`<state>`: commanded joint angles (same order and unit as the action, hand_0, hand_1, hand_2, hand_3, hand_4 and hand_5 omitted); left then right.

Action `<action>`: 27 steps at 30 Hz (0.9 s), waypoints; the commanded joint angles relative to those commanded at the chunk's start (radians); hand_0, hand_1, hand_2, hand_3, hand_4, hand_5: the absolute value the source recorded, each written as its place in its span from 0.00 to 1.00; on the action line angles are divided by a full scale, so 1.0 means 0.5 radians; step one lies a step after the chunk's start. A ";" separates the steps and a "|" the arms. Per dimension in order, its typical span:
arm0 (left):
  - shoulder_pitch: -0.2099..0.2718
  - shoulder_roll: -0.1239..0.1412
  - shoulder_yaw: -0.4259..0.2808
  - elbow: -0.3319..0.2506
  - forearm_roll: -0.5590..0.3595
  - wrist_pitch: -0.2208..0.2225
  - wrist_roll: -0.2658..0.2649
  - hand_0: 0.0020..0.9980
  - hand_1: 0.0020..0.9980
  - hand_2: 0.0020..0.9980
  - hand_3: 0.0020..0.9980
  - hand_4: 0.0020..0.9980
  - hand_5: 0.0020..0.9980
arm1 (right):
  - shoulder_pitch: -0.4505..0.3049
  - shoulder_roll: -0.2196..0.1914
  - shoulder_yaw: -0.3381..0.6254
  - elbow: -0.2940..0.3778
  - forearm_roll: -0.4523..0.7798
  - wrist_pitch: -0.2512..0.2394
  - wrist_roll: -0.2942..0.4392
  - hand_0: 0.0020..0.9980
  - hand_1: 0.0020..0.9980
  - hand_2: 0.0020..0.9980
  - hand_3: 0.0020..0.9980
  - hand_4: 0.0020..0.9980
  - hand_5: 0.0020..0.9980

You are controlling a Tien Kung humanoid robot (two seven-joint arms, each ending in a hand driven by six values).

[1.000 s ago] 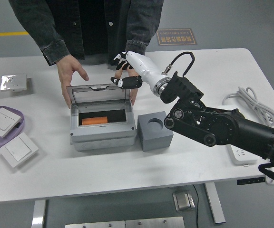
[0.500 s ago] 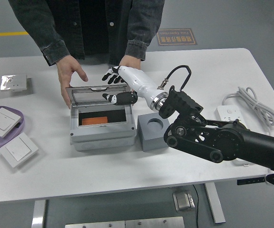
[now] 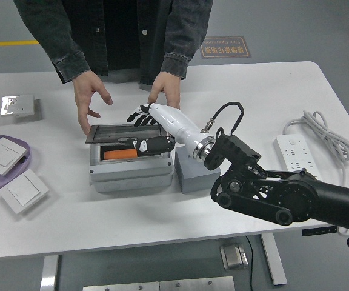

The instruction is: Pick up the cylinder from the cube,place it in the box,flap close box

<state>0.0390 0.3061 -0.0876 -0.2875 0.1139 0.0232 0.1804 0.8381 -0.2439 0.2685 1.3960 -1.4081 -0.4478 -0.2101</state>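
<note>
Nearest you, the right arm is coming in from the lower right, black elbow and forearm links lying low across the table (image 3: 162,212) in front of the grey cube (image 3: 192,176), which it is partly covering, so you can't see the cube's top recess. From there the white wrist section is angling up and left to the right hand (image 3: 148,127), which is sitting palm-down over the grey box (image 3: 129,167). Its fingers (image 3: 137,115) are spread loosely above the lid (image 3: 123,133), thumb tucked under the lid's front edge at the right; it's grasping nothing. The lid is lying tilted, only partly lowered, so the opening is showing at the front. The orange cylinder (image 3: 119,154) is lying on its side inside the box, left of the thumb. Further back, the person's two hands are hovering open just behind the box, one (image 3: 89,97) at the left rear corner, one (image 3: 165,94) just beyond the robot's fingers; I can't tell whether either is touching the lid.
</note>
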 joint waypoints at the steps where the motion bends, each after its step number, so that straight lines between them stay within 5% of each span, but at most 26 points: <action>1: 0.001 0.001 -0.002 0.001 0.001 0.000 0.000 0.64 0.61 0.56 0.64 0.72 0.24 | -0.017 -0.008 0.009 0.030 -0.008 0.002 -0.013 0.60 0.61 0.61 0.65 0.74 0.29; 10: 0.020 -0.015 -0.049 0.004 0.055 0.002 0.029 0.64 0.61 0.56 0.64 0.72 0.24 | -0.211 -0.126 0.283 0.265 -0.277 0.153 -0.184 0.59 0.61 0.61 0.65 0.73 0.29; 17: 0.016 -0.021 -0.053 0.005 0.061 0.007 0.031 0.64 0.61 0.56 0.64 0.72 0.24 | -0.327 -0.232 0.617 0.266 -0.504 0.276 -0.243 0.58 0.62 0.62 0.65 0.71 0.27; 27: 0.019 -0.049 -0.048 0.005 0.062 0.017 0.021 0.64 0.61 0.56 0.64 0.72 0.24 | -0.510 -0.208 1.060 0.267 -0.482 0.345 -0.285 0.60 0.62 0.62 0.66 0.70 0.26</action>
<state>0.0486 0.2815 -0.1117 -0.2851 0.1449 0.0316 0.1910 0.5832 -0.3480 0.7986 1.5297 -1.6493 -0.2754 -0.3525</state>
